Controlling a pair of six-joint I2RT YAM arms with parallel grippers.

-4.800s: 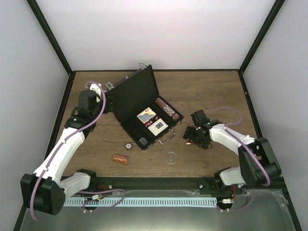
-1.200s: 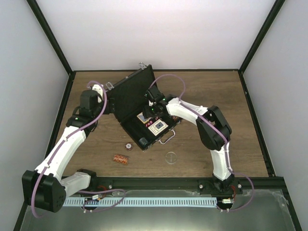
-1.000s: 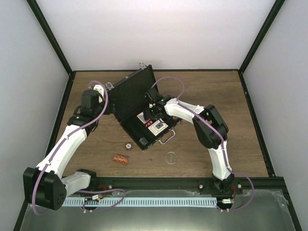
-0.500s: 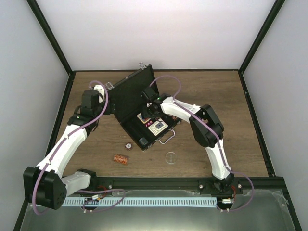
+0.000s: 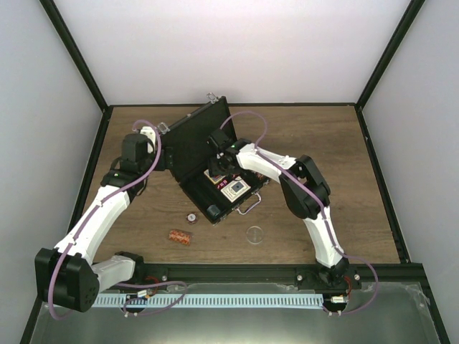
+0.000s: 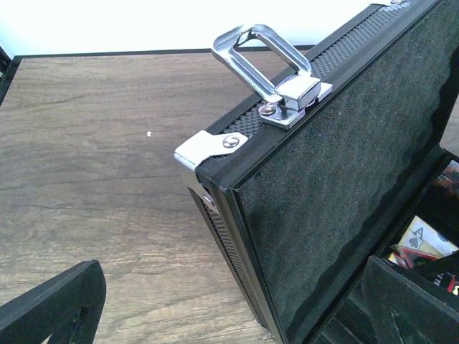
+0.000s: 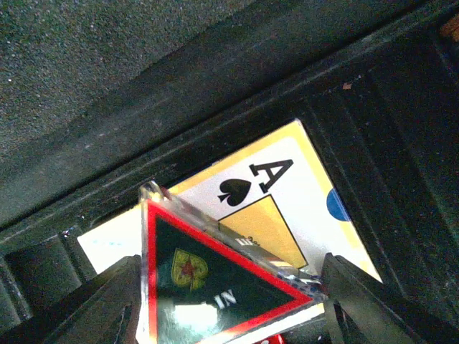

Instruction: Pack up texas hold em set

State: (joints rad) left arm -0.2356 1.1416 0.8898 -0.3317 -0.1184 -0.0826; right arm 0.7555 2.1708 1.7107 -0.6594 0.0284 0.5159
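The black case's lid (image 5: 188, 143) stands open and its base (image 5: 212, 209) lies at the table's middle. My right gripper (image 5: 217, 163) is inside the case, opening around the red-black triangle (image 7: 215, 287), just over an ace-of-spades card deck (image 7: 287, 208). My left gripper (image 5: 159, 159) is open, and its fingers straddle the left edge of the lid (image 6: 337, 179) below a silver latch (image 6: 287, 89). A second deck (image 5: 235, 188) lies in the base. A brown-red chip stack (image 5: 179, 236) lies on the table in front of the case.
A small round disc (image 5: 191, 216) lies by the case's front corner. A clear disc (image 5: 254, 233) lies right of the chip stack. The silver handle (image 5: 249, 206) sticks out of the base's front. Black frame posts and white walls enclose the table.
My right arm swung from the table right of the case into the case, then crept left toward the lid over the last second. My left arm has barely moved.
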